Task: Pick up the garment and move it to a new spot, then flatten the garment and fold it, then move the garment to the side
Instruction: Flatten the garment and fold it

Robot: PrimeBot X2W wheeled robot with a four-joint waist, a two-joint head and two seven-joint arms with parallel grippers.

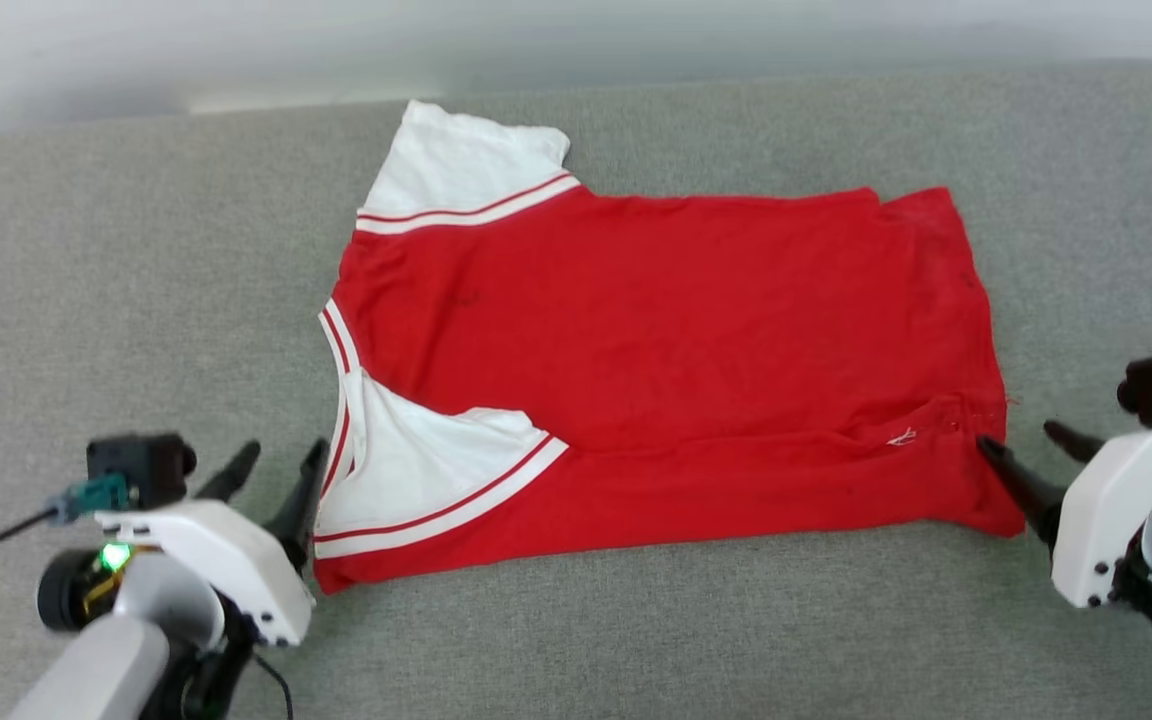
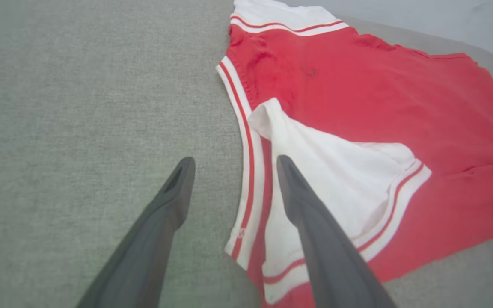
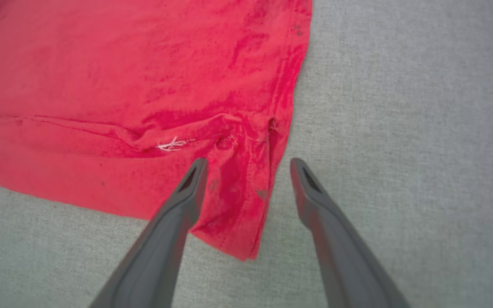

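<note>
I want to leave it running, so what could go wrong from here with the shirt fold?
The left gripper, open, straddles the collar edge of the garment; backing off could snag the folded white sleeve and undo the fold.
One finger of the open right gripper lies over the bunched hem corner and might drag it.
The far sleeve sticks out, so the next fold may be uneven.

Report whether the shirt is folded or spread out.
Partly folded: the garment has its near edge and near sleeve turned onto the body; the far sleeve lies spread.
</note>
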